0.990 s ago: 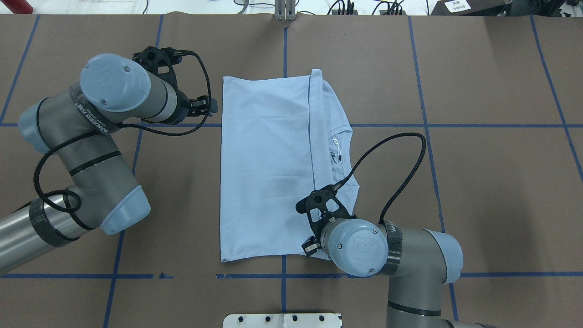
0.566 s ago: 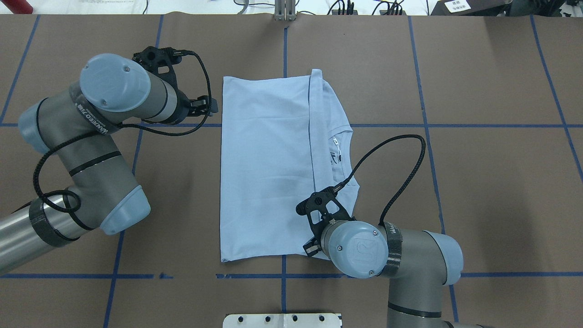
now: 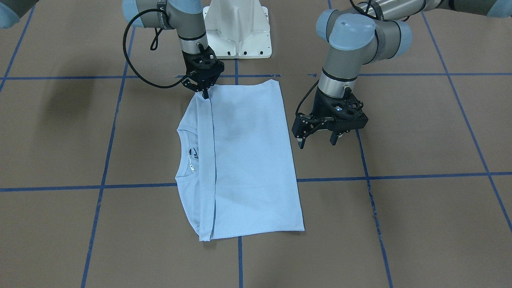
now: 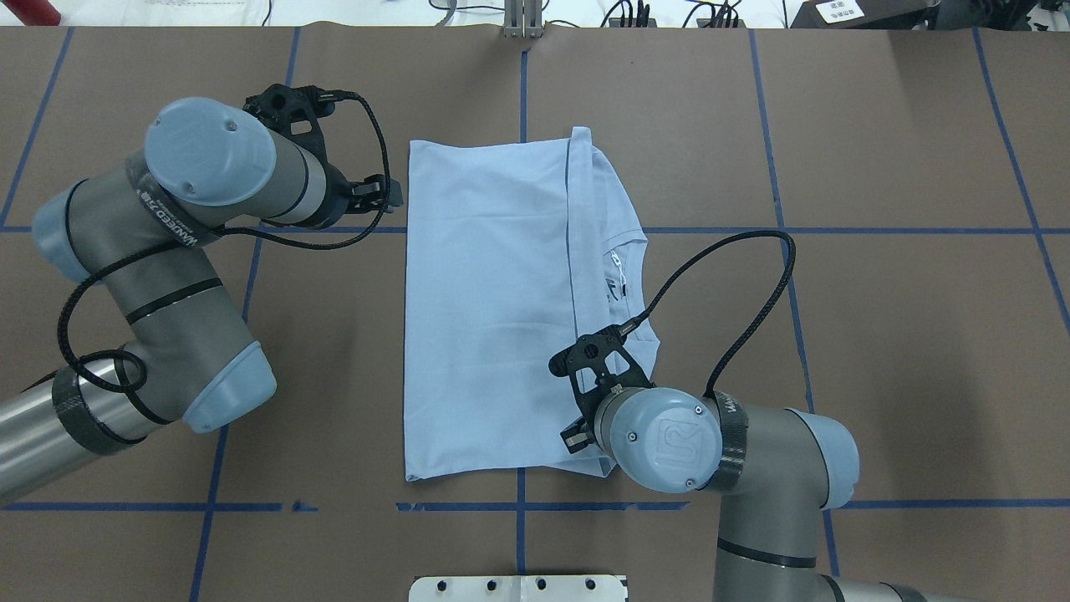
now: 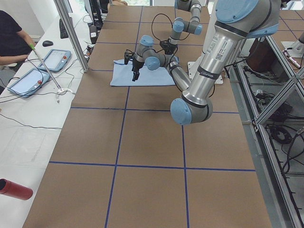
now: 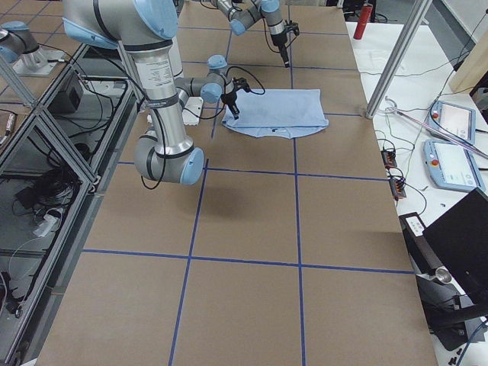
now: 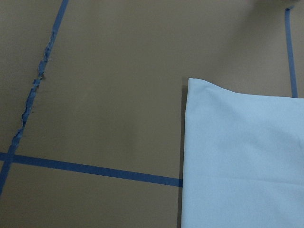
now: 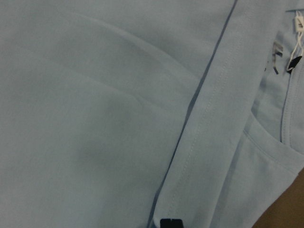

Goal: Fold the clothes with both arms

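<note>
A light blue T-shirt (image 3: 252, 160) lay flat in the middle of a brown table (image 3: 420, 224) marked with blue tape lines (image 3: 132, 186). It was already folded into a long rectangle, with its lower half laid up over the chest so that the stitched hem (image 3: 212, 168) ran just beside the ribbed collar (image 3: 183, 154). The cloth looked thin, light and limp. It would likely sag and slide over itself when lifted, so two matching corners of one edge seemed the sensible places to pinch, both raised at once to keep the fold square. The right arm (image 3: 184, 24) reached steeply down from the robot's side, and the right gripper (image 3: 205, 93) pointed almost straight down at the end of the hem nearest the robot. Its fingertips were drawn together and touched the fabric. Whether any cloth was caught between them could not be told. The left arm (image 3: 348, 44) bent at the elbow beside the shirt's opposite long edge. The left gripper (image 3: 317, 141) hung above bare table, just beside that edge, with its fingers spread apart and holding nothing. Its wrist camera looked down on one shirt corner lying flat on the table.
</note>
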Available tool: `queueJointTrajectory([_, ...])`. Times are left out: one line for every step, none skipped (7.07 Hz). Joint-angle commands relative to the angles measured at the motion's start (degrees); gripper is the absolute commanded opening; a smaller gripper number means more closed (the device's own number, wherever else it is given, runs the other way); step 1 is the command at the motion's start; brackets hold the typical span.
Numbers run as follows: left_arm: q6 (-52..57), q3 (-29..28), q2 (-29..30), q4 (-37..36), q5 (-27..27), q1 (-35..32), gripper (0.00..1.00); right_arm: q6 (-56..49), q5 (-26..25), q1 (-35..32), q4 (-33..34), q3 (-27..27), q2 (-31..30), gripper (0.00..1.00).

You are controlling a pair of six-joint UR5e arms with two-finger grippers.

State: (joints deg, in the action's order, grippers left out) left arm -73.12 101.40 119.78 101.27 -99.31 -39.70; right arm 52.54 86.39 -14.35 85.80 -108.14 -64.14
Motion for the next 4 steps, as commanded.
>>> queueJointTrajectory([-0.01,-0.06,0.1,0.07,0.0,0.15,1.0,0.55,0.1,-1.55,-0.02,0.12,-1.76,0.0])
queueJointTrajectory([-0.01,-0.24,0.1,0.07,0.0,0.24,1.0,0.64,0.36,-2.08,-0.02,0.03,-3.26,0.0])
queueJointTrajectory([-0.01,-0.5,0.1,0.15,0.0,0.32,1.0,1.16,0.79,-2.44,-0.02,-0.06,-3.88,0.0])
queueJointTrajectory([0.08,-0.42,0.02,0.15,0.0,0.32,1.0,1.77,0.97,-2.44,0.07,-0.93,-5.19,0.0])
